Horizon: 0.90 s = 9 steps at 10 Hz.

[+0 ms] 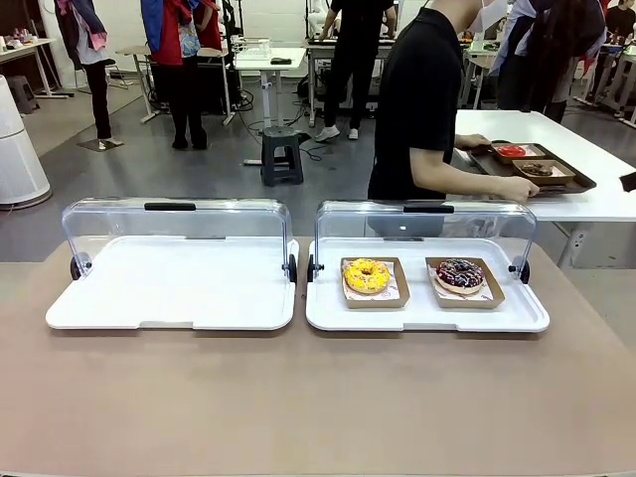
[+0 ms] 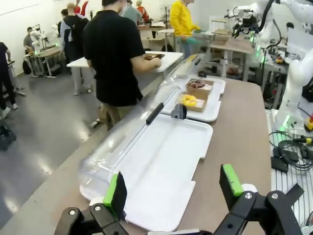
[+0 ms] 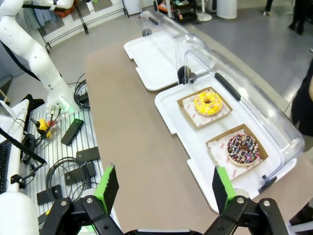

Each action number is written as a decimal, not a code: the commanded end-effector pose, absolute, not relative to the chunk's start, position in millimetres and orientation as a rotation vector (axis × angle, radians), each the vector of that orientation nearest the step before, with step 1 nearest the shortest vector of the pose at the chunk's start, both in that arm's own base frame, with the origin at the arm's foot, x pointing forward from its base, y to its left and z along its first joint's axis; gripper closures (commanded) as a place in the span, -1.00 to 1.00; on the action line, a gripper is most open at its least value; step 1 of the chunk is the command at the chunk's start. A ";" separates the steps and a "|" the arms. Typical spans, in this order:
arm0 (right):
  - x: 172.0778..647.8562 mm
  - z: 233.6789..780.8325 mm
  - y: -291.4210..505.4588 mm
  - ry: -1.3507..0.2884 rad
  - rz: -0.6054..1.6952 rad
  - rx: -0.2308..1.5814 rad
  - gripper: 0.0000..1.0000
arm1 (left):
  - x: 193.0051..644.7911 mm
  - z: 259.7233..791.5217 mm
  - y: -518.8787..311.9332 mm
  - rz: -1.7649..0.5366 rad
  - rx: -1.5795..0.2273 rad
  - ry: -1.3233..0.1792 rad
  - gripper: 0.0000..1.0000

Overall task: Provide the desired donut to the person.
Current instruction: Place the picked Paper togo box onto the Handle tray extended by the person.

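Two donuts sit in the right-hand white tray [image 1: 328, 313] on the counter [image 1: 318, 397], each in its own brown cardboard boat: yellow donut [image 1: 367, 275] toward the tray's 9 o'clock side, chocolate sprinkled donut [image 1: 460, 273] toward 3 o'clock. Clear lid [image 1: 425, 224] hinged up at 12 o'clock. Which one is wanted cannot be told

Handling, judged: donuts soft, glaze sticky and easily marked, light. Better to pinch the stiff wall of the cardboard boat [image 1: 374, 299] than the pastry; boat may flex or tip if taken by one corner

Left-hand tray [image 1: 169, 288] holds nothing, its lid also up

Person [image 1: 417, 99] in black shirt stands at 12 o'clock, turned away, hands on a dark tray [image 1: 581, 183] at another table; head cut off by the frame

Left tool [image 2: 173, 191]: jaws spread wide, gripping nothing, short of the left tray. Right tool [image 3: 164, 191]: jaws spread wide, gripping nothing, above bare counter, well apart from the donuts
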State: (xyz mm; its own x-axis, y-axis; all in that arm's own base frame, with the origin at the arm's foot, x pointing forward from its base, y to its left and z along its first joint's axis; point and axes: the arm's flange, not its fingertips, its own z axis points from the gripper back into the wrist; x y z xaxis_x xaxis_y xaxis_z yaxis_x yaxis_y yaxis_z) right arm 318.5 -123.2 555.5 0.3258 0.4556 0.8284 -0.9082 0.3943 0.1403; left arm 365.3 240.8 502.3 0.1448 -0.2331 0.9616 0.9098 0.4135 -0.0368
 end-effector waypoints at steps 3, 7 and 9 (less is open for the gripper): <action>320.1 555.6 -122.4 -0.810 0.997 0.697 -1.00 | 361.5 498.8 218.8 -1.083 -0.706 -1.101 -1.00; 320.1 555.6 -122.4 -0.810 0.997 0.697 -1.00 | 368.8 503.3 216.8 -1.078 -0.736 -1.078 -1.00; 320.1 555.6 -122.4 -0.810 0.997 0.697 -1.00 | 368.8 503.3 216.8 -1.078 -0.736 -1.078 -1.00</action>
State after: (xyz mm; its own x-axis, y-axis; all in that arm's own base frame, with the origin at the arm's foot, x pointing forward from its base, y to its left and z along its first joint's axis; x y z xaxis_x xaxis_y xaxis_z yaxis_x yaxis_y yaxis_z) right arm 318.5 -123.2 555.5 0.3257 0.4557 0.8284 -0.9083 0.3942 0.1403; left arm 367.3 216.3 502.0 0.0974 -0.3358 0.9369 0.9452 0.3259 0.0185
